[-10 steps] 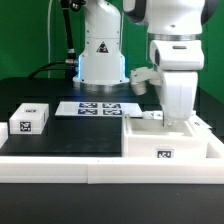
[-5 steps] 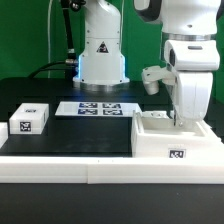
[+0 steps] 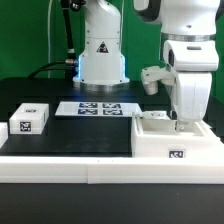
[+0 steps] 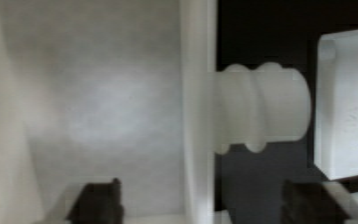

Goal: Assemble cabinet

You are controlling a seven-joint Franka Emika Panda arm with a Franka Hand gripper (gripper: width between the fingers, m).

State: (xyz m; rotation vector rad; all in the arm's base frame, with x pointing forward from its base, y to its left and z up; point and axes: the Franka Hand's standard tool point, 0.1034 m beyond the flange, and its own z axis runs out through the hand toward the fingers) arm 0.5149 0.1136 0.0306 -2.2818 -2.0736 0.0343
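Exterior view: the cabinet (image 3: 160,140), a big white box open at the top, sits at the front corner of the black surface (image 3: 90,135) on the exterior view's right, with a marker tag (image 3: 178,153) on its front face. The Panda arm (image 3: 188,70) reaches straight down, and its lower end dips into the open top near the box's far side, so the fingers are hard to make out from here. A small white block (image 3: 28,121) bearing tags rests well back from the front edge on the exterior view's left, well apart from the cabinet. The marker board (image 3: 95,107) lies flat in the middle, toward the back edge.

Wrist view: the two dark fingers (image 4: 101,200) are spread wide, one on each side of a thin upright white wall (image 4: 199,60) of the cabinet (image 4: 87,100), with a clear gap between each finger and the wall. A ribbed white knob (image 4: 265,105) juts from one face of the wall. Just past it stands a white panel (image 4: 350,60) carrying part of a tag.
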